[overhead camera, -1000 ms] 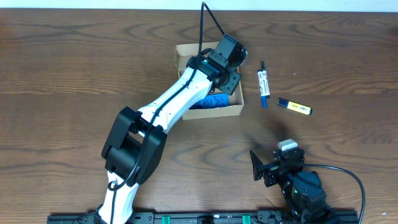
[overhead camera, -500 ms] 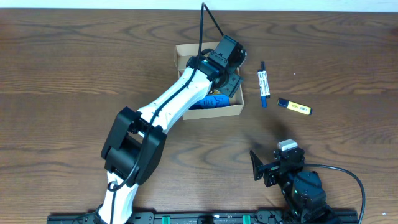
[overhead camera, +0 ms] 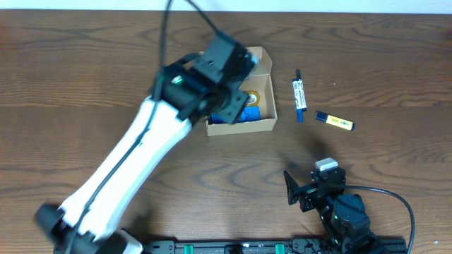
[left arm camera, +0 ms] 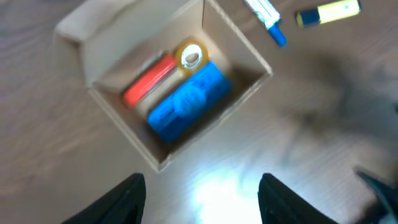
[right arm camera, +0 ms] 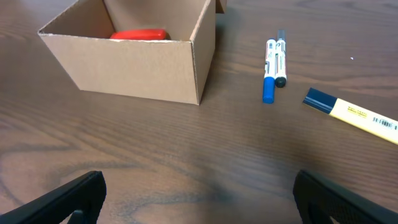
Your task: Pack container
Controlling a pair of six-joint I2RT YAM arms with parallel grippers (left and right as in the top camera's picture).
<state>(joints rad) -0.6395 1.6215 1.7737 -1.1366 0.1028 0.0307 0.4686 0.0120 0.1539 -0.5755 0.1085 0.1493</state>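
The container (overhead camera: 247, 127) is an open tan cardboard box at the table's middle back. The left wrist view shows the container (left arm camera: 134, 46) from above, holding a red object (left arm camera: 149, 78), a yellow tape roll (left arm camera: 190, 56) and a blue object (left arm camera: 186, 102). My left gripper (overhead camera: 235, 104) hovers over the box's left part, blurred; in its wrist view the left gripper (left arm camera: 202, 205) is open and empty above the table in front of the box. My right gripper (right arm camera: 199, 199) is open and empty, low near the front edge, facing the container (right arm camera: 130, 59).
A white and blue pen with a black pen beside it (overhead camera: 299, 95) lies right of the box. A yellow highlighter with a dark cap (overhead camera: 334, 121) lies further right. Both also show in the right wrist view, the pens (right arm camera: 273, 62) and the highlighter (right arm camera: 354, 112).
My left arm has lifted out of the box and swung back to the left, open and empty. The tape roll and the blue object now show inside. The right arm has not moved.
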